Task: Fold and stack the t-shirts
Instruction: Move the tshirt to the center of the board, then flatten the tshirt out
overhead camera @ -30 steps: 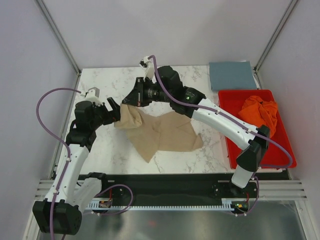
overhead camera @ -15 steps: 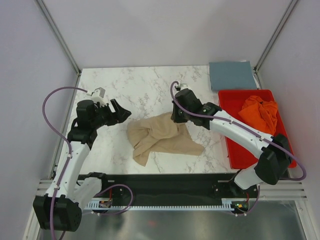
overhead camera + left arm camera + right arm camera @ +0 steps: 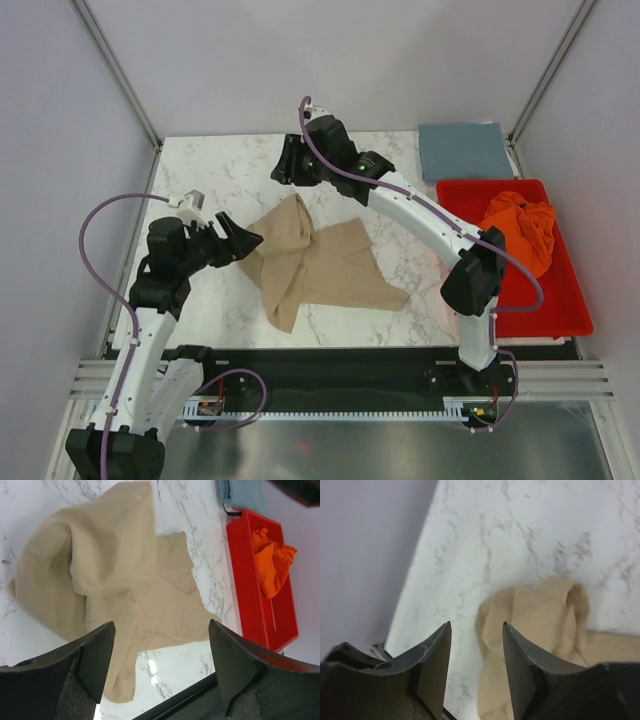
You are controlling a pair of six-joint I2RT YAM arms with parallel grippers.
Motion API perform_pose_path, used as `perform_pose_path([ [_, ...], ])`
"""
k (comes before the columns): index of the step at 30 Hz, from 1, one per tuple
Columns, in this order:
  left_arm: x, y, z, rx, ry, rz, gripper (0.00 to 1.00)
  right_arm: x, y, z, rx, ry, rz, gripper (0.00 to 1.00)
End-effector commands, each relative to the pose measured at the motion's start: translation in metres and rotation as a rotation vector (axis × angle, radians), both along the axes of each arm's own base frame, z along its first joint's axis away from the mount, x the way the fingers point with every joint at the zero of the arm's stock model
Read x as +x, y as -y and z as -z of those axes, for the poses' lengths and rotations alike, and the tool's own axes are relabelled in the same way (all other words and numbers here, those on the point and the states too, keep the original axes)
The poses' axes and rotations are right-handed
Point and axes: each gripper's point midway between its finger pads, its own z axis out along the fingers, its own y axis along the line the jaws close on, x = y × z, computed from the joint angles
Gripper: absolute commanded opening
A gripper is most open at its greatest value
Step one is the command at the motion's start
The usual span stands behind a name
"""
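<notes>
Since the right gripper (image 3: pixel 283 172) has moved away, spread and empty, the tan t-shirt (image 3: pixel 320 268) lies crumpled at the centre of the table (image 3: pixel 210 175), still unfolded. The left gripper (image 3: pixel 245 243), also spread, now hovers at its left edge.

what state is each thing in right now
tan t-shirt: unfolded, rumpled, lying loose on the table, held by neither tool
blue-grey t-shirt: folded flat at the far right corner
orange t-shirt: bunched up, unfolded, in the tray
red tray: holds only the orange t-shirt
left tool: open, empty, over the tan t-shirt
right tool: open, empty, above the tan t-shirt's far end
</notes>
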Motion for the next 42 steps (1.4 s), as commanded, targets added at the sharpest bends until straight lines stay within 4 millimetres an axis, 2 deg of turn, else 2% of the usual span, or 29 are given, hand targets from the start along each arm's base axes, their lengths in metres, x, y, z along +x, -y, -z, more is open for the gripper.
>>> perform_pose_path([
  [1,-0.001,-0.017,0.017,0.002,-0.074,-0.135,0.83,-0.007,0.034,0.028,-0.168,-0.082,0.085,0.54],
  [2,-0.003,-0.016,0.018,-0.008,-0.077,-0.142,0.84,-0.012,0.051,0.018,-0.179,-0.067,0.120,0.56],
  [3,-0.004,-0.016,0.025,-0.010,-0.094,-0.143,0.85,-0.019,0.070,0.045,-0.243,-0.109,0.153,0.58],
  [4,-0.005,-0.015,0.029,-0.011,-0.106,-0.135,0.85,-0.023,0.087,0.052,-0.266,-0.123,0.191,0.59],
  [5,-0.003,-0.013,0.036,-0.006,-0.131,-0.121,0.85,-0.030,0.110,0.038,-0.252,-0.106,0.272,0.59],
  [6,-0.004,-0.008,0.041,-0.012,-0.152,-0.088,0.85,-0.044,0.132,0.077,-0.324,-0.169,0.308,0.59],
  [7,-0.005,-0.005,0.046,-0.015,-0.170,-0.069,0.84,-0.053,0.148,0.087,-0.334,-0.194,0.350,0.59],
  [8,-0.004,-0.002,0.050,-0.014,-0.182,-0.047,0.83,-0.064,0.165,0.082,-0.317,-0.191,0.389,0.59],
  [9,-0.005,0.006,0.060,-0.017,-0.222,-0.016,0.82,-0.081,0.186,0.118,-0.365,-0.260,0.443,0.59],
  [10,-0.005,0.010,0.064,-0.013,-0.233,-0.001,0.81,-0.090,0.197,0.129,-0.372,-0.281,0.469,0.59],
  [11,-0.006,0.015,0.068,-0.011,-0.243,0.012,0.81,-0.100,0.206,0.128,-0.355,-0.286,0.491,0.59],
  [12,-0.008,0.024,0.073,0.009,-0.245,0.035,0.80,-0.115,0.220,0.154,-0.378,-0.344,0.529,0.59],
  [14,-0.010,0.036,0.088,0.034,-0.292,0.049,0.80,-0.128,0.232,0.161,-0.368,-0.362,0.559,0.59],
  [15,-0.011,0.048,0.091,0.061,-0.282,0.076,0.80,-0.137,0.243,0.175,-0.393,-0.378,0.578,0.59],
  [16,-0.012,0.052,0.102,0.085,-0.311,0.082,0.80,-0.136,0.251,0.174,-0.375,-0.368,0.621,0.59],
  [18,-0.011,0.057,0.116,0.120,-0.340,0.078,0.80,-0.143,0.260,0.187,-0.394,-0.386,0.635,0.59],
  [19,-0.009,0.057,0.128,0.135,-0.376,0.077,0.80,-0.145,0.259,0.192,-0.398,-0.395,0.624,0.59],
  [23,-0.003,0.052,0.149,0.183,-0.424,0.045,0.71,-0.151,0.267,0.215,-0.457,-0.423,0.631,0.58],
  [26,0.007,0.049,0.146,0.201,-0.408,0.015,0.64,-0.149,0.274,0.229,-0.510,-0.414,0.624,0.58],
  [29,0.022,0.044,0.130,0.178,-0.369,-0.018,0.64,-0.128,0.261,0.222,-0.508,-0.347,0.556,0.57],
  [31,0.031,0.027,0.122,0.159,-0.350,-0.079,0.64,-0.116,0.254,0.211,-0.515,-0.302,0.513,0.57],
  [32,0.037,0.010,0.123,0.172,-0.348,-0.163,0.19,-0.110,0.256,0.209,-0.511,-0.302,0.519,0.57],
  [33,0.037,-0.004,0.128,0.144,-0.372,-0.209,0.18,-0.104,0.252,0.203,-0.490,-0.290,0.517,0.57],
  [35,0.033,-0.015,0.126,0.085,-0.380,-0.260,0.19,-0.088,0.250,0.199,-0.448,-0.275,0.540,0.56],
  [36,0.028,-0.024,0.133,0.071,-0.402,-0.294,0.22,-0.080,0.246,0.195,-0.426,-0.263,0.540,0.56],
  [38,0.026,-0.031,0.129,0.056,-0.379,-0.326,0.27,-0.064,0.229,0.197,-0.392,-0.244,0.492,0.56],
  [40,0.024,-0.035,0.126,0.062,-0.356,-0.331,0.37,-0.051,0.215,0.193,-0.366,-0.224,0.458,0.56],
  [41,0.023,-0.034,0.119,0.071,-0.320,-0.308,0.41,-0.049,0.213,0.204,-0.384,-0.243,0.449,0.56],
  [42,0.023,-0.028,0.112,0.058,-0.303,-0.274,0.49,-0.042,0.209,0.201,-0.375,-0.238,0.446,0.56],
])
